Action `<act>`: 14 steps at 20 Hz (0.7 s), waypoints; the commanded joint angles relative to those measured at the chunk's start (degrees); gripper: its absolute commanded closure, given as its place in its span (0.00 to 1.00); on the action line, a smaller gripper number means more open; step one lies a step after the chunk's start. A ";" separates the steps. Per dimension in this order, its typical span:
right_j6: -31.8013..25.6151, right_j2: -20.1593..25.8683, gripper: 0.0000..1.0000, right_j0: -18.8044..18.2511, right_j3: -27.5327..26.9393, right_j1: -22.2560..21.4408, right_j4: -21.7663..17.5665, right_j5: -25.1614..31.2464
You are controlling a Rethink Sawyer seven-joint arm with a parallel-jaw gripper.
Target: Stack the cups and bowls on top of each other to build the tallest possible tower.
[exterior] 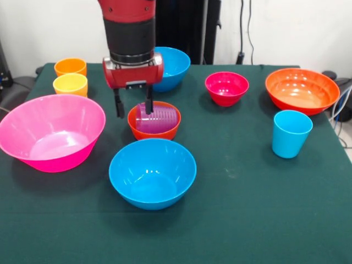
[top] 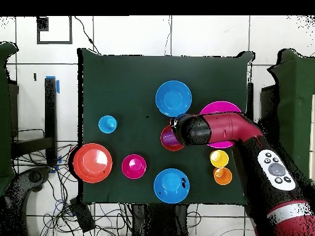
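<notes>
1. We see the gripper (exterior: 133, 104) with fingers apart, hovering above the rim of the small orange bowl (exterior: 154, 130).
2. Purple cup (exterior: 157, 121) lies tipped inside that bowl (one finger just beside it).
3. Other bowls and cups sit apart on the table (exterior: 236, 220), nothing stacked.
</notes>
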 commanded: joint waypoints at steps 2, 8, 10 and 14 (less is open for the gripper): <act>-6.27 -0.32 0.00 2.72 0.88 5.99 -4.97 1.64; -5.62 -1.56 0.00 3.73 -1.08 8.20 -5.58 3.10; -4.49 -2.94 0.00 4.72 -2.17 9.82 -6.42 3.10; -3.91 -5.12 0.00 6.06 -3.05 11.38 -6.19 5.44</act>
